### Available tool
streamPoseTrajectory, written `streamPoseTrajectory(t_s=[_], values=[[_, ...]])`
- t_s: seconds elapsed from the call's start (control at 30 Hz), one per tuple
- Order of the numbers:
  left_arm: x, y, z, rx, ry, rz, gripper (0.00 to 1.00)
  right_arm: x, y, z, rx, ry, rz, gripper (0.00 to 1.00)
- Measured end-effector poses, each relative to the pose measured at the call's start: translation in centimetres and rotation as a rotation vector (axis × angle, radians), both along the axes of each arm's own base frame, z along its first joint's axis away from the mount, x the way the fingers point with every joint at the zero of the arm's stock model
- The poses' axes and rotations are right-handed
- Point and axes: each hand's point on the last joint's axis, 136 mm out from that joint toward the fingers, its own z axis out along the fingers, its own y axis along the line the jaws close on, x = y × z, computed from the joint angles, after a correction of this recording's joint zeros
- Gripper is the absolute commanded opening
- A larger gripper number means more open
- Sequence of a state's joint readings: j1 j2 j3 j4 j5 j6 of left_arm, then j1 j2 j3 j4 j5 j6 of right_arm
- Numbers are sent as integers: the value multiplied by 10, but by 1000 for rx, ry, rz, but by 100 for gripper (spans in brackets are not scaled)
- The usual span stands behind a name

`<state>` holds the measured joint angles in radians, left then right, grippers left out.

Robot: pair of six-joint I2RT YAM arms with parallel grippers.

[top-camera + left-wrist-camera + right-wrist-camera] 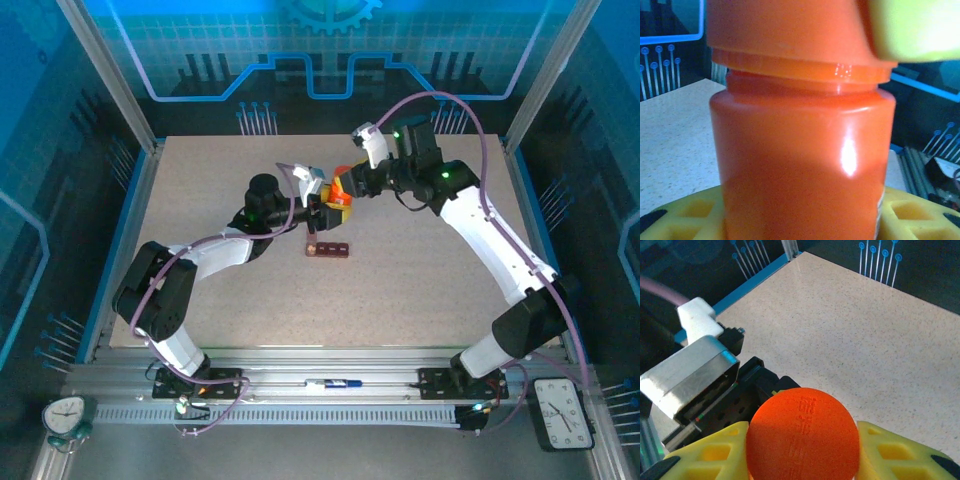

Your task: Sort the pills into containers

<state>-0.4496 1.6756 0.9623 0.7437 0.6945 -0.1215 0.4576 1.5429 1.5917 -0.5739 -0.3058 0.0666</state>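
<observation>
An orange pill bottle [342, 196] is held upright above the table's middle. My left gripper [326, 207] is shut on its body [800, 150], with yellow fingers [685, 215] on either side. From the right, my right gripper [350, 184] is shut on the bottle's orange cap [802, 437], with yellow fingers [900, 455] pressed on both sides of it. The cap [790, 30] sits on the bottle's neck. The containers [328, 249], a dark red-brown bar of little compartments, lie on the table just in front of the bottle. The pills are hidden.
The speckled beige table [420, 280] is framed by metal posts and a blue rim. The left arm's wrist camera housing [695, 375] sits close to the cap. A pen [335, 383] lies on the front rail.
</observation>
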Motion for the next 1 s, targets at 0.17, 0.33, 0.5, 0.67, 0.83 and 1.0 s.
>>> streamPoseTrajectory(t_s=[0.17,0.33,0.5,0.67,0.83,1.0], values=[[5,3,-9,37,-22,50,14,4,3,-9,67,89,-95,36],[7,5,-11,57,-30,74,14,6,4,-12,85,119,-165,36],[9,6,-13,62,-27,86,14,8,4,-13,81,121,-204,38],[9,6,-13,63,-26,88,14,7,4,-12,60,107,-203,39],[8,5,-11,65,-47,84,14,4,4,-10,14,76,-185,38],[8,5,-11,66,-49,86,14,3,5,-10,12,79,-195,39]])
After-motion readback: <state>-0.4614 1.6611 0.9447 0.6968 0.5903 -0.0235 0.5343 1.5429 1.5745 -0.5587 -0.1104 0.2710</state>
